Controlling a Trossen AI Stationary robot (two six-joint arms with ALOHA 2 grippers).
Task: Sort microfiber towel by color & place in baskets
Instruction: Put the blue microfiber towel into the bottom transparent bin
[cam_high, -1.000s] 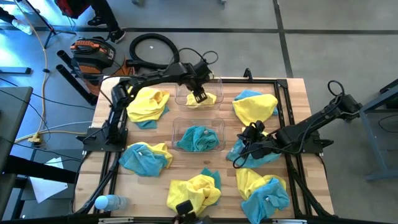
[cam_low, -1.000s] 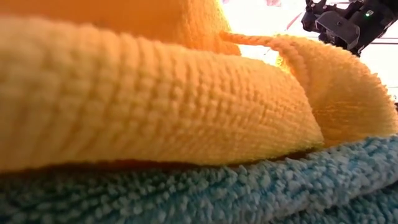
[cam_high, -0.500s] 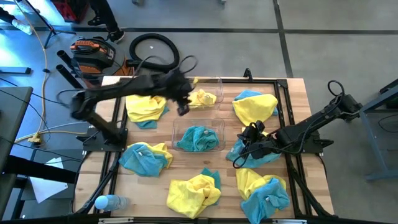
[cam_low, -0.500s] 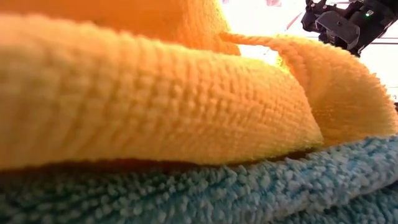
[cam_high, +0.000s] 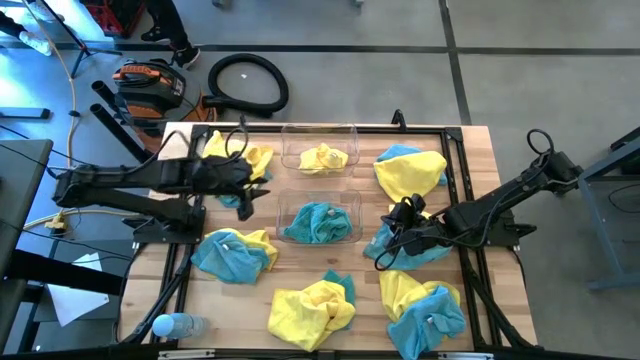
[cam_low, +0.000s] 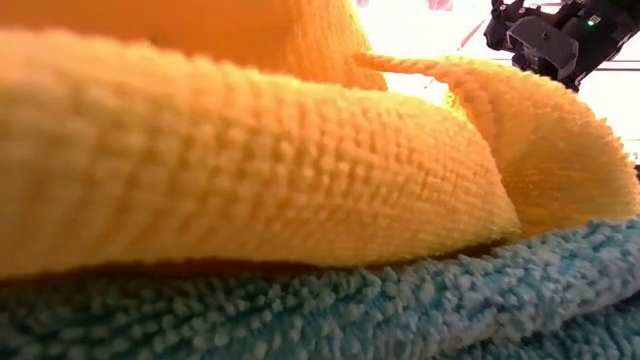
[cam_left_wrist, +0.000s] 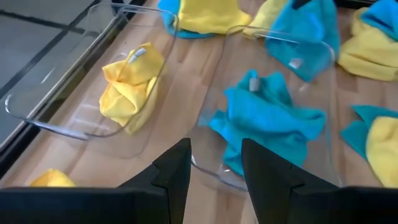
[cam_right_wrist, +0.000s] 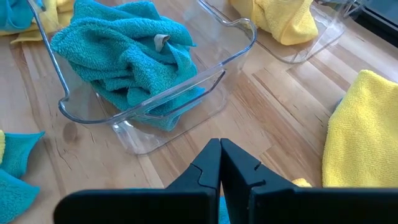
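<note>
Baskets (cam_high: 319, 148) are seen beyond the left gripper (cam_high: 246, 205) (fingers parted, empty); the right gripper (cam_high: 404, 214), fingers pressed together, is poised beside blue towels (cam_high: 318, 222).

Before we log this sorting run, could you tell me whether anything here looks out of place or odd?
Yes: the low view is almost wholly blocked by a yellow towel lying on a blue towel right at the lens. The sorting itself looks right: yellow in the far basket, blue in the near basket.
</note>
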